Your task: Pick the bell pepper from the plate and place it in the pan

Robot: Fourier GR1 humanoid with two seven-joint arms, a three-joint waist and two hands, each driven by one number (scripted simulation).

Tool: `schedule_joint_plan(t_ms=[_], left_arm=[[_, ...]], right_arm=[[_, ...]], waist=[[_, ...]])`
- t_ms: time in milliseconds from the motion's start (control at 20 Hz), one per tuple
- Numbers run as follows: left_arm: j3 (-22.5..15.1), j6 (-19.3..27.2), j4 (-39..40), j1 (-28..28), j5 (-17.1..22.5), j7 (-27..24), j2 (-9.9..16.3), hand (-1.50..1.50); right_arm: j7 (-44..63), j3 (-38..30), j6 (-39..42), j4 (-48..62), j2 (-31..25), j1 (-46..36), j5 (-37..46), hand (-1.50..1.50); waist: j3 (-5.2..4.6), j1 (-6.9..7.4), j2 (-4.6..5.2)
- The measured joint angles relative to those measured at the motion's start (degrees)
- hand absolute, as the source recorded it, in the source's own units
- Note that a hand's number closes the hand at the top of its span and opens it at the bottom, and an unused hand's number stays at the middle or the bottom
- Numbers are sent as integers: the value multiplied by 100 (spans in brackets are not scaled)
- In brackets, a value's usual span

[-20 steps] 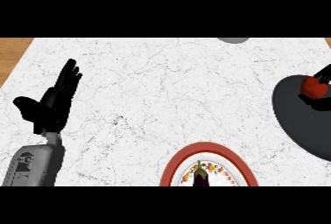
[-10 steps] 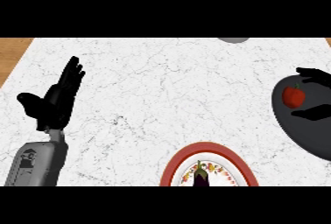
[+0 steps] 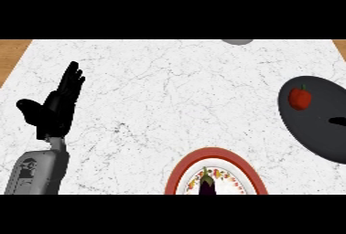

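sitting inside the dark pan [image 3: 317,123] at the right of the marble table [image 3: 175,91], the red bell pepper [image 3: 300,98] rests near the pan's upper left rim with no hand on it, so the placing step looks done and i'd judge the next move is only to keep the right arm clear. the left hand [image 3: 57,103] rests at the left with its fingers straight and holding nothing, and the red-rimmed plate [image 3: 179,176] at the bottom edge holds only a small eggplant [image 3: 207,183]. half a second ago the right hand curled round the pepper over the pan; now only a dark fingertip of it shows at the right edge, so how its fingers are held cannot be told.
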Motion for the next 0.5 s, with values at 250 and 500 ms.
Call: schedule_joint_plan(t_ms=[250,500], left_arm=[[65,-23,-43,124,25,-18,56,0],[147,-27,-80,204,65,15,106,0]], right_arm=[[63,-186,809,130,-569,408,-356,-150],[96,-233,1317,-11,-1049,880,-637,-150]], waist=[[-1,-99,-33],[1,-222,-68]])
